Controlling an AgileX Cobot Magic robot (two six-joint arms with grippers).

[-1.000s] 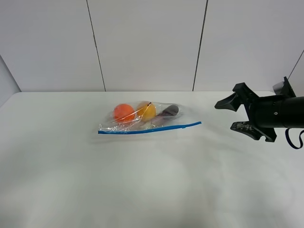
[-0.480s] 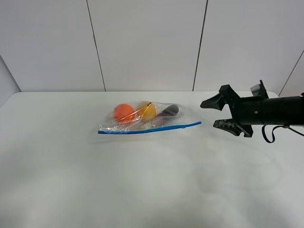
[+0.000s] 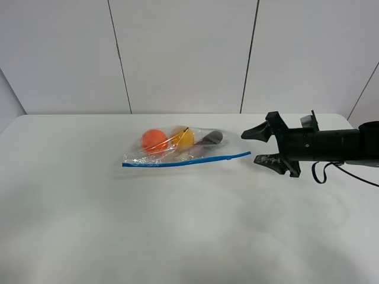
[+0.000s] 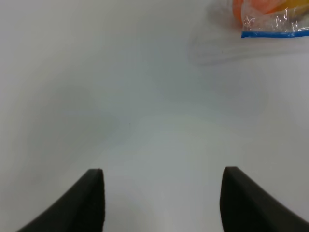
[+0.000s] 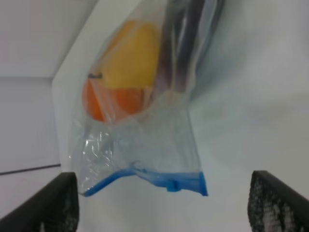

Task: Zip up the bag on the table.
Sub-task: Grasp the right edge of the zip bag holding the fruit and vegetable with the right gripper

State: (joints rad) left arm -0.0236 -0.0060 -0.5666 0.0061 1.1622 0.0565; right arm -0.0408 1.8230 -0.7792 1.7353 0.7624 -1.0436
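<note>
Bag [image 3: 177,148] flat on tabletop [image 3: 177,236], back of centre; blue zipper strip [image 3: 186,161] along its near edge; orange item [image 3: 154,140], yellow item [image 3: 183,138], dark item [image 3: 211,138] inside; I see right jaws spread, just off strip's right end, not touching; left jaws spread too, over bare tabletop, well apart from bag

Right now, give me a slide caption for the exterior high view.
Open right gripper beside the zipper end of the bag on the table.
</note>
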